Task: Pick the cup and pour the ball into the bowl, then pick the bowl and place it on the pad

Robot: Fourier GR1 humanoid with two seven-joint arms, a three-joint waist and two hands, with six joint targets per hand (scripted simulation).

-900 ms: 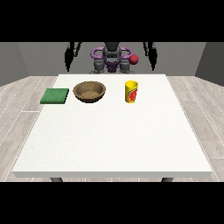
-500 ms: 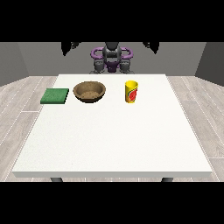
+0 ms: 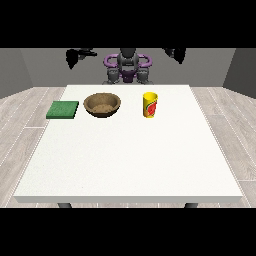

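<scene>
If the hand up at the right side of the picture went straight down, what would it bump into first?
Probably nothing but the table or the floor beside it. The hand at the view's right hangs to the right of the yellow cup, so it would likely miss the cup. Depth is hard to judge.

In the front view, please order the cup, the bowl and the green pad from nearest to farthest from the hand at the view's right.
Measured from the hand at the view's right, raised above the table's far edge:
1. The yellow cup, just left of that hand and nearer the camera.
2. The brown bowl, at the middle, left of the cup.
3. The green pad, at the table's left edge.
</scene>
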